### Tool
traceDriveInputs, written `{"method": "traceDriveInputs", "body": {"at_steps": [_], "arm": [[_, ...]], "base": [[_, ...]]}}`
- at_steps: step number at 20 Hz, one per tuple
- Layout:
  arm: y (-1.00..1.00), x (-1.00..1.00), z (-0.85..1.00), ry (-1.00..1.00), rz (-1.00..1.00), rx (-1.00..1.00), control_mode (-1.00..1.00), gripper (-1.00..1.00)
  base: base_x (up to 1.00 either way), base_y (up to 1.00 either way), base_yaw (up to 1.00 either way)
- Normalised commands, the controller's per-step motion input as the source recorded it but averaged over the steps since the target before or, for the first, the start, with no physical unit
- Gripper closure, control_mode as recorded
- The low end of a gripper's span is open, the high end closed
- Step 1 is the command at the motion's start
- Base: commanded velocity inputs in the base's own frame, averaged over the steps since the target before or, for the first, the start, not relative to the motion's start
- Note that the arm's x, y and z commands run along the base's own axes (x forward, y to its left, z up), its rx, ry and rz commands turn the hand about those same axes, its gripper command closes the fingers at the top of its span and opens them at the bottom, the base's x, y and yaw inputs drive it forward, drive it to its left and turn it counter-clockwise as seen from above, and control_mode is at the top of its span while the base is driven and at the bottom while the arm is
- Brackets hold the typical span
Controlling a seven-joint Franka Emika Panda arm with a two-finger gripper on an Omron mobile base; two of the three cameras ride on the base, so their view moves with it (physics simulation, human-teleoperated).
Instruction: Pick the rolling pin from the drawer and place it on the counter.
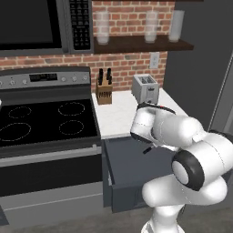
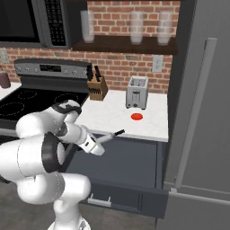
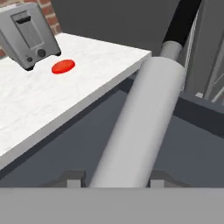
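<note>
Overhead, brick wall (image 1: 132,13) behind counter (image 2: 114,117)

- A red brick wall (image 1: 132,16) ran across the top of the left base view.
- A dark wooden shelf (image 1: 141,44) crossed its upper right, carrying pale glass jars (image 1: 102,27).
- A microwave (image 1: 43,25) hung at the upper left, above a black stove (image 1: 45,120).
- A grey refrigerator (image 2: 202,112) stood along the right of the right base view.
- A white wall outlet (image 2: 157,63) sat upper centre.
</note>
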Motion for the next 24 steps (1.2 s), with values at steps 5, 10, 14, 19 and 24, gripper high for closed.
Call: {"method": "traceDriveInputs", "body": {"at_steps": [5, 10, 14, 19, 24], "arm": [[0.00, 0.30, 1.00, 0.04, 0.00, 0.00, -1.00, 1.00], [0.00, 0.68, 0.99, 0.31, 0.02, 0.00, -1.00, 1.00], [0.15, 0.98, 0.45, 0.55, 0.07, -0.09, -1.00, 1.00], [0.22, 0.98, 0.02, 0.50, 0.17, -0.38, -1.00, 1.00], [0.05, 0.93, 0.01, 0.32, 0.26, -0.27, -1.00, 1.00]], "base": [[0.00, 0.00, 0.00], [0.00, 0.00, 0.00], [0.00, 0.00, 0.00], [0.00, 0.00, 0.00], [0.00, 0.00, 0.00]]}}
